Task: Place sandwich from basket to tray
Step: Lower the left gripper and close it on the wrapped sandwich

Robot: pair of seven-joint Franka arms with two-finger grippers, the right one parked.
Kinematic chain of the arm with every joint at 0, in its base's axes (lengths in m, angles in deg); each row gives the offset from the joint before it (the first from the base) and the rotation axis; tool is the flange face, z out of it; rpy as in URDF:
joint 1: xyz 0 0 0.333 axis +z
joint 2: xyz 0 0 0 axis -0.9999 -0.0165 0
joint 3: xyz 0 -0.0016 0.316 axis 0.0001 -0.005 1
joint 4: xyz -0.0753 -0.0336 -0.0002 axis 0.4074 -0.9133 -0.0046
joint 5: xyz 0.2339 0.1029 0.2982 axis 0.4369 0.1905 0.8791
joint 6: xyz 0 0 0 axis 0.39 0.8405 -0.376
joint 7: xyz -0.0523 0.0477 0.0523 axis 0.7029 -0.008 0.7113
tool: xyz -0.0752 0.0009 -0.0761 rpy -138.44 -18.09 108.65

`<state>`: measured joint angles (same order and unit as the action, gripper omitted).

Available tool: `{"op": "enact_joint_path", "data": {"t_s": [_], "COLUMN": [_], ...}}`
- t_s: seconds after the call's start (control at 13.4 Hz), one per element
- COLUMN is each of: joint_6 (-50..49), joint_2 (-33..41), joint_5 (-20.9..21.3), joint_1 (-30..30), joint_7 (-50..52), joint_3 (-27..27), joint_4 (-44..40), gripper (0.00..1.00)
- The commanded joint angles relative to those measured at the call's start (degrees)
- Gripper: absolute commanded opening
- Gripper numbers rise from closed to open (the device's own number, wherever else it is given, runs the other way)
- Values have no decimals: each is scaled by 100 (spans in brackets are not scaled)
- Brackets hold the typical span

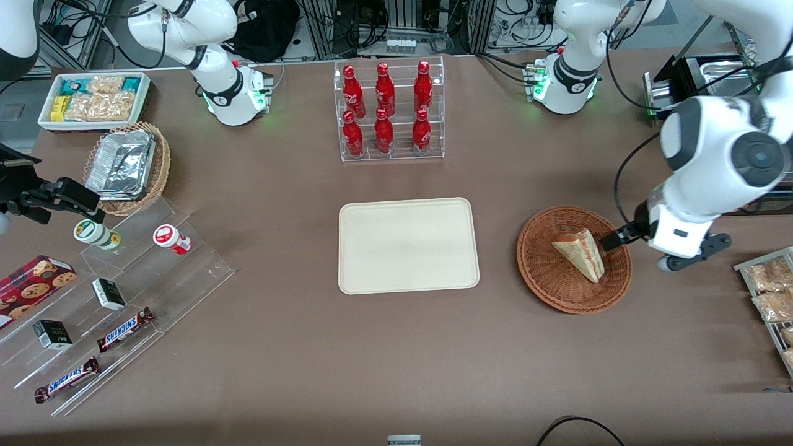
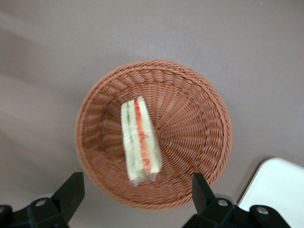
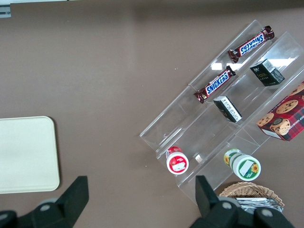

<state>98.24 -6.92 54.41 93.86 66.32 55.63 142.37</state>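
Note:
The sandwich (image 1: 581,253), a pale bread wedge with red and green filling, lies in the round reddish-brown wicker basket (image 1: 545,282). This basket stands beside the cream tray (image 1: 409,244), toward the working arm's end of the table, and the tray has nothing on it. My gripper (image 1: 610,243) hangs over the basket's rim on the side away from the tray, close to the sandwich's wide end. In the left wrist view the gripper (image 2: 137,179) is open, its black fingers (image 2: 72,190) spread wide above the basket (image 2: 199,95). The sandwich (image 2: 139,140) lies below, untouched, and a tray corner (image 2: 278,190) shows.
A clear rack of red bottles (image 1: 389,111) stands farther from the camera than the tray. Bagged snacks (image 1: 771,291) lie at the working arm's table end. A stepped acrylic display (image 1: 124,297), a tan basket with foil trays (image 1: 127,167) and a white snack bin (image 1: 93,99) sit toward the parked arm's end.

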Motion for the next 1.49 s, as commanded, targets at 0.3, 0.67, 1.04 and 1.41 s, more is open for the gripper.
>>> {"op": "enact_joint_path", "data": {"t_s": [0.3,0.67,1.04,1.41], "joint_6": [1135,2050,2157,881], "joint_2": [-166,-658,-870,-519], "joint_5": [24,41,33,50], "joint_1": [21,21,12,-5], "joint_7": [1380,1381,1372,1328], "joint_3": [-85,-85,-85,-94], "joint_4": [1056,1329,1321,604], "gripper": [100,100,41,11]}}
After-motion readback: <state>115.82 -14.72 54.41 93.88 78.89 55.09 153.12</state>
